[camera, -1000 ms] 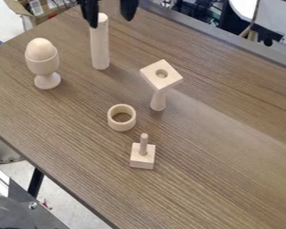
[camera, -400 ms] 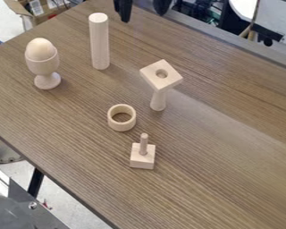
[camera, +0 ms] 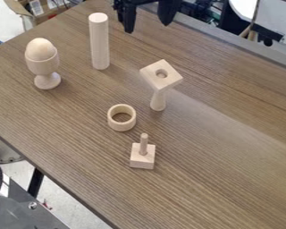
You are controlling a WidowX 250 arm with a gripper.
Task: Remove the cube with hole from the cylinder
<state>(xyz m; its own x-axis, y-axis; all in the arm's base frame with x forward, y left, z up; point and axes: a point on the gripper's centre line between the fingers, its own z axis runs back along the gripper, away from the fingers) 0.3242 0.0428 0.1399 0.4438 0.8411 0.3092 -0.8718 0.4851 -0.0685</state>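
Wood grain runs across the surface [camera: 217, 156], where the holed cube [camera: 150, 74] sits atop its slender cylinder [camera: 159, 100]. Near the far edge hangs the gripper [camera: 148, 27], spread open and empty. The cube looks light, stiff and smooth (bare wood, I'd guess); best pinched across opposite side faces, then lifted straight up.

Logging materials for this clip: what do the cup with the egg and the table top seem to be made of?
The egg and its cup both look like pale, unpainted wood, smooth and matt, judging by their even cream tone. The table top shows brown wood grain in long streaks with a soft sheen; it could be real wood or a printed laminate.
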